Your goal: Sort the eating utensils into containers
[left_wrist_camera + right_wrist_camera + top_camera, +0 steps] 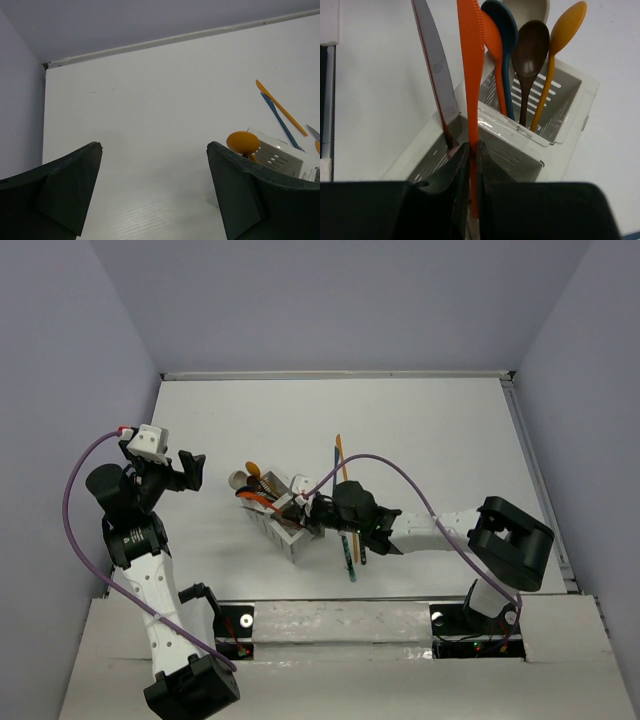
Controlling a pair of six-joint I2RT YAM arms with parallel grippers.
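Observation:
The white two-compartment container (pixel 284 532) stands mid-table. In the right wrist view its far compartment (pixel 570 117) holds blue (pixel 502 30), dark brown (pixel 530 50), orange (pixel 566 27) and beige spoons. The near compartment holds a grey-bladed knife (pixel 436 65) with a red handle. My right gripper (pixel 473 150) is shut on an orange knife (pixel 471 85), held upright over the near compartment; it also shows in the top view (pixel 316 510). My left gripper (pixel 190 470) is open and empty, raised left of the container (pixel 280 154). Its fingers (pixel 75 185) frame bare table.
An orange knife (pixel 341 455) and a blue knife (pixel 336 466) lie on the table beyond the container; both show in the left wrist view, orange (pixel 282 107) and blue (pixel 280 120). A teal-handled utensil (pixel 350 558) lies under the right arm. Walls enclose the table.

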